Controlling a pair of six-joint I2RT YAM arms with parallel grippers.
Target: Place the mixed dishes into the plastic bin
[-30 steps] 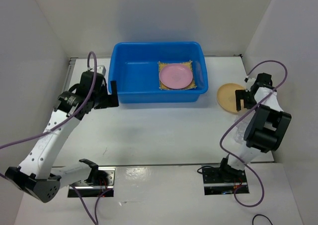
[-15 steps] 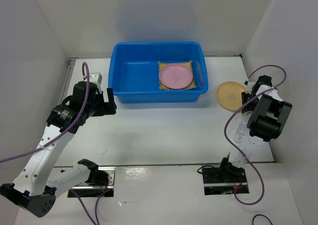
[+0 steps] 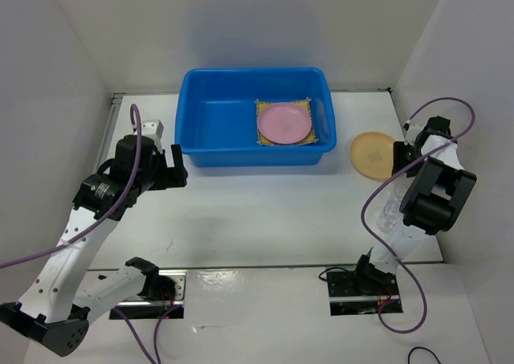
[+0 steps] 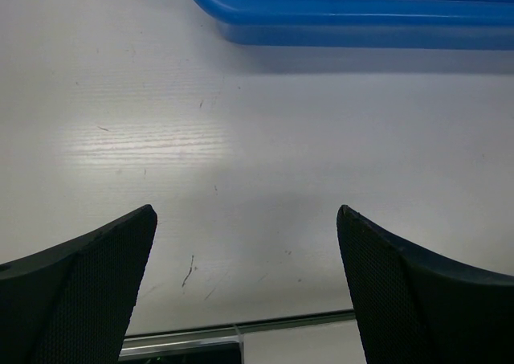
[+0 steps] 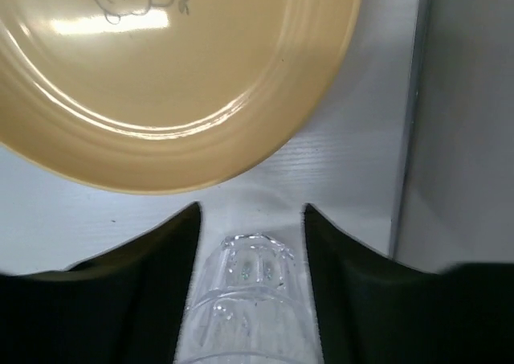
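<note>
Clear cup by right hand's part-open fingers, tan-yellow plate just ahead, left hand spread wide near blue bin

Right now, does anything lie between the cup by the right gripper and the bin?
Yes. The plate lies flat just ahead of the cup by the right gripper, between it and the bin. It is low, so a lifted cup would probably pass over it.

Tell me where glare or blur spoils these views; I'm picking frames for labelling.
Top external: sharp throughout. Left wrist: a bright glare patch on the table, otherwise sharp. Right wrist: white highlights on the tan-yellow plate; the clear cup close to the lens looks soft.
</note>
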